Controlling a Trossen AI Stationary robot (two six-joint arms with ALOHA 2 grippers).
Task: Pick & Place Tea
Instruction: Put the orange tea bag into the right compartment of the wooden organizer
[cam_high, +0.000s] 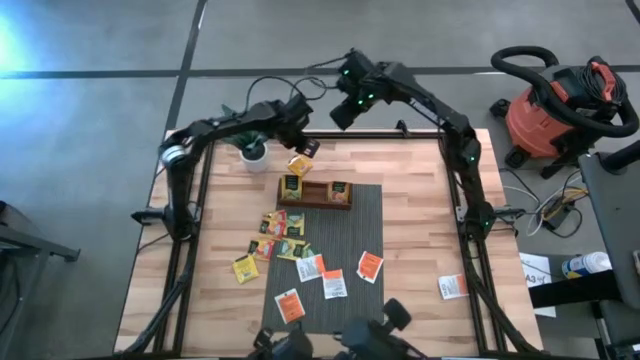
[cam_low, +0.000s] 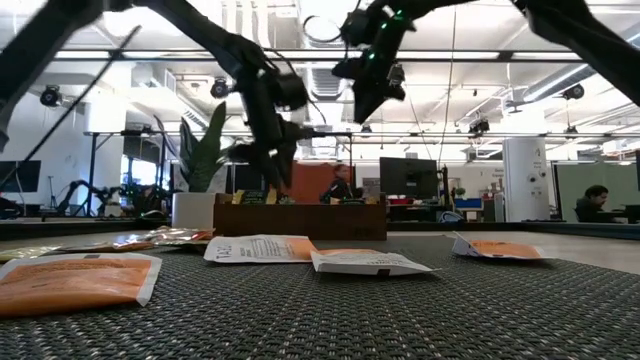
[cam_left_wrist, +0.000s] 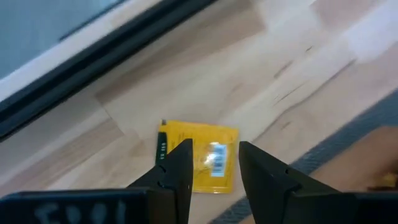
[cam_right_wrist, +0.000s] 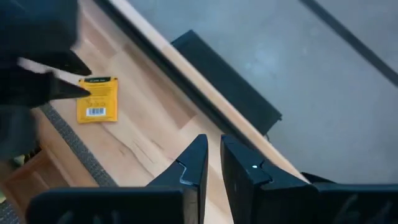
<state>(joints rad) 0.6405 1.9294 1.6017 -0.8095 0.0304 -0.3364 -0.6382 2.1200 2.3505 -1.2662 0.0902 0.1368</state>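
No wording, brand or number can be read with certainty in any view. The yellow sachet lying on the bare wood at the far side of the table carries a white barcode patch and a dark edge strip with print, both illegible. The white sachet on the grey mat shows dark lettering too small to read.
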